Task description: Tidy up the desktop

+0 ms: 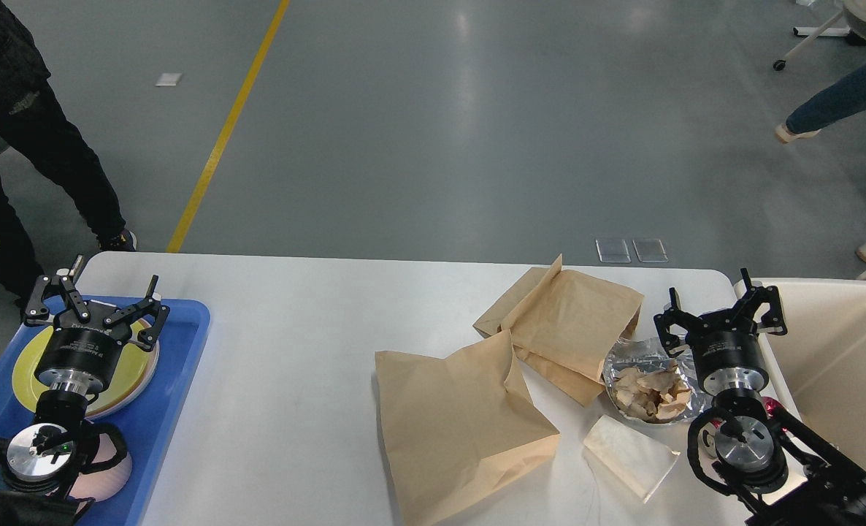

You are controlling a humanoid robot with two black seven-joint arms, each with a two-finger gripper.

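Across the lower view, white table (294,365) spanning both arms. At left, left end effector (91,307) with fingers spread, empty, above yellow plate (24,369) in blue tray (177,380). At right, right end effector (718,310) likewise spread, empty, over table's far right edge, beside foil bowl (648,394), paper bags (462,424) and beige bin (842,358).

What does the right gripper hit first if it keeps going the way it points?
Nothing evident: the right gripper, open, points toward the desktop's far edge, between the bag and bin. Depth unclear.
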